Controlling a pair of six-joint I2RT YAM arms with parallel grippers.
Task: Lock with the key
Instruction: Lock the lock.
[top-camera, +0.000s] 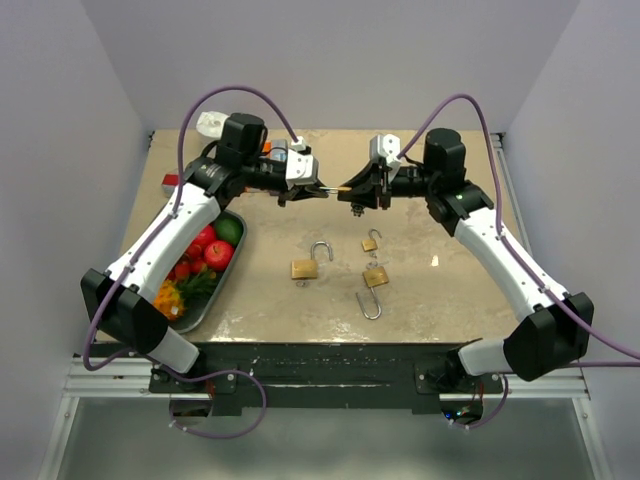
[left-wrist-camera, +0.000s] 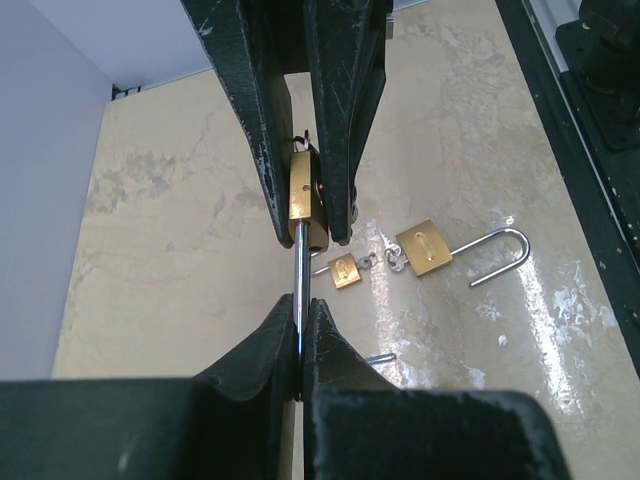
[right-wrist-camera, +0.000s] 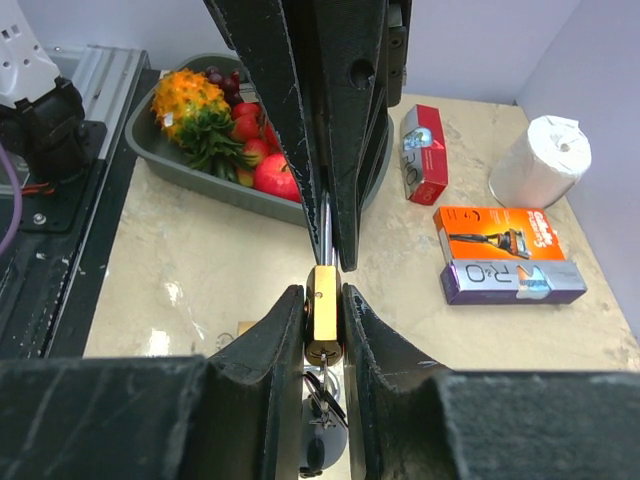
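Brass padlock (right-wrist-camera: 323, 310) held mid-air, gripped from both ends
Your right gripper (right-wrist-camera: 323, 295) clamps its body and your left gripper (left-wrist-camera: 303, 310) clamps the shackle (left-wrist-camera: 299, 270), so you can press them together; the key (right-wrist-camera: 322, 395) sits at the keyhole end

A purple box (right-wrist-camera: 512, 281) at three o'clock in the right wrist view shows large pale letters, roughly "R&O". Print on the orange razor box (right-wrist-camera: 497, 234) touching it and on the red carton (right-wrist-camera: 425, 152) at two o'clock is illegible.

You get one high rear overhead, plus two close, opposed wrist views sharing the held padlock (left-wrist-camera: 305, 200).
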